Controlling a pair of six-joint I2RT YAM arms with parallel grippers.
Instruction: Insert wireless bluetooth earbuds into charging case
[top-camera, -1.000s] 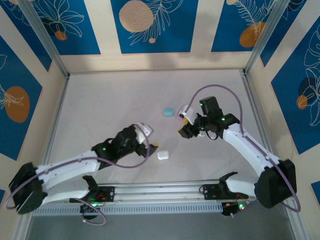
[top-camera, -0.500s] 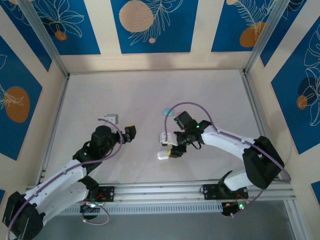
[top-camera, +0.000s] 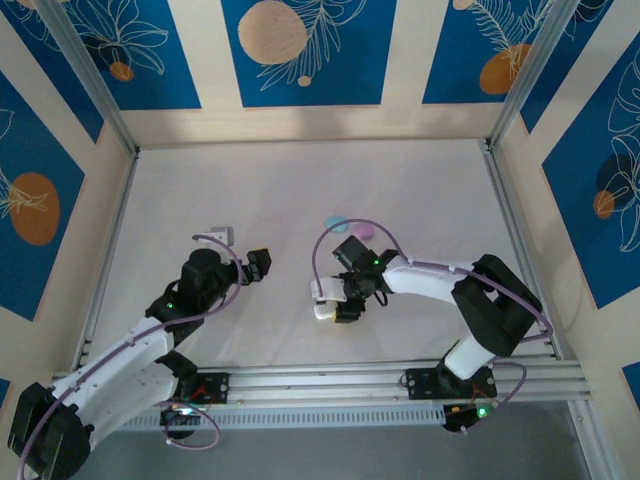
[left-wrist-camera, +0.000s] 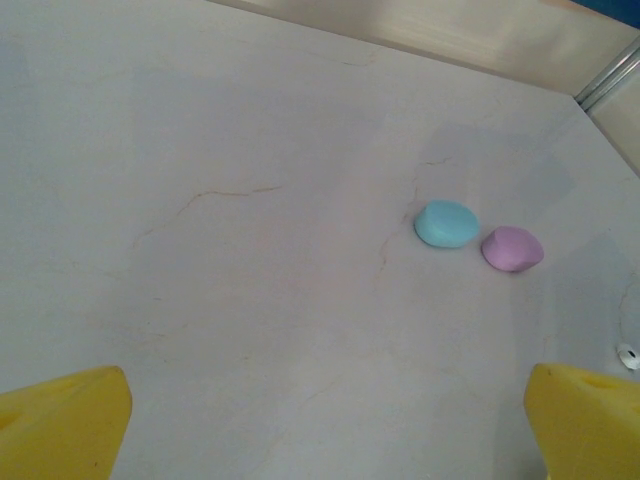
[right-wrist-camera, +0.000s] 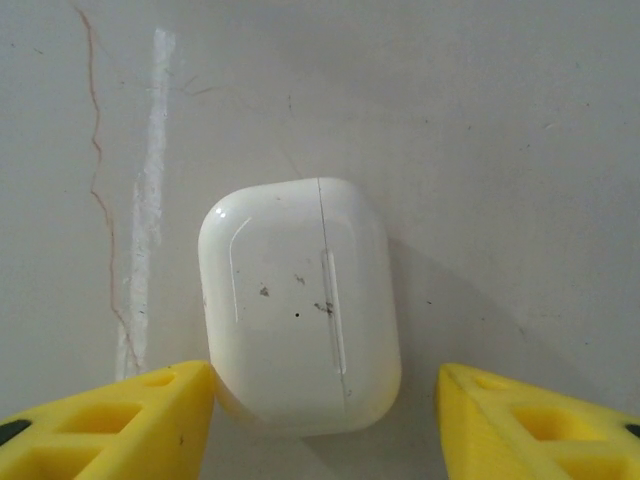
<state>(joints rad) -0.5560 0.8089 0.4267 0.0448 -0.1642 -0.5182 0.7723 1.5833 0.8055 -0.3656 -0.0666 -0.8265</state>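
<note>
Now that the right gripper (right-wrist-camera: 322, 395) has swung in from beside the pale blue oval plastic pebble (left-wrist-camera: 446, 223) to the near middle of the pale marbled table (top-camera: 200, 190), item 1, the glossy white rounded plastic charging case (right-wrist-camera: 300, 305), lies flat between its 2 yellow fingers (right-wrist-camera: 110, 418), lid shut and seam uppermost. Fingers: spread, straddling the case, 1 seemingly at its corner, the other clear of it; nothing gripped. Judgement: the case must be opened before any bud goes in. Left gripper (left-wrist-camera: 325, 430): drawn back leftward, away from the case, fingers wide, empty. Against 1 second earlier: case unmoved; lilac-pink oval plastic pebble (left-wrist-camera: 512, 248) now uncovered, just beside the blue. Earbuds: none identifiable; 1 tiny white speck (left-wrist-camera: 627, 352) at the left wrist view's edge, too small to tell.
</note>
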